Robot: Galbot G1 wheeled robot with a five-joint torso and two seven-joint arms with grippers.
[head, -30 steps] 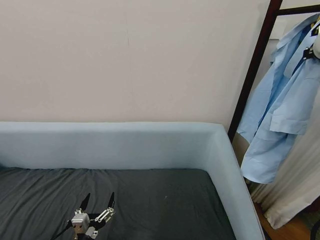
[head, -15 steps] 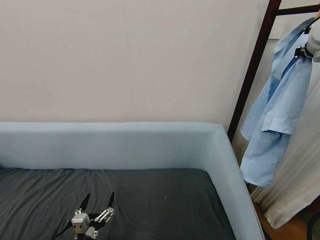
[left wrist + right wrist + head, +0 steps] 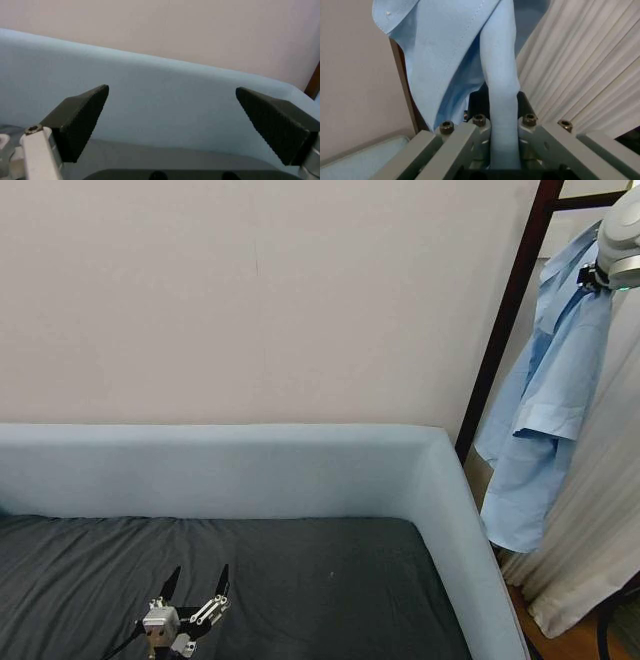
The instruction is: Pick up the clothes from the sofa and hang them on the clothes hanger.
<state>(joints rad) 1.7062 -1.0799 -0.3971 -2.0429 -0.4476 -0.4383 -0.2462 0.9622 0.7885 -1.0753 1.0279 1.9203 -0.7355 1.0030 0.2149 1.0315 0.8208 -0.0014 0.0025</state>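
A light blue shirt (image 3: 545, 405) hangs at the far right beside the dark wooden clothes rack (image 3: 505, 320). The wrist of my right arm (image 3: 622, 235) is at its collar, high up. In the right wrist view my right gripper (image 3: 502, 129) is shut on a fold of the shirt (image 3: 500, 78), with the cloth running up between the fingers. My left gripper (image 3: 188, 605) hovers low over the dark grey sofa cushion (image 3: 320, 585), open and holding nothing. Its black pads (image 3: 82, 118) stand wide apart in front of the sofa's blue backrest (image 3: 165, 101).
The sofa's light blue backrest (image 3: 220, 470) and right armrest (image 3: 465, 560) border the cushion. A white curtain (image 3: 600, 530) hangs behind the shirt, reaching the wooden floor. A plain wall rises behind the sofa.
My right arm has moved left into view with the shirt. The shirt has drawn narrower and swung closer to the rack's post. The left gripper has not moved.
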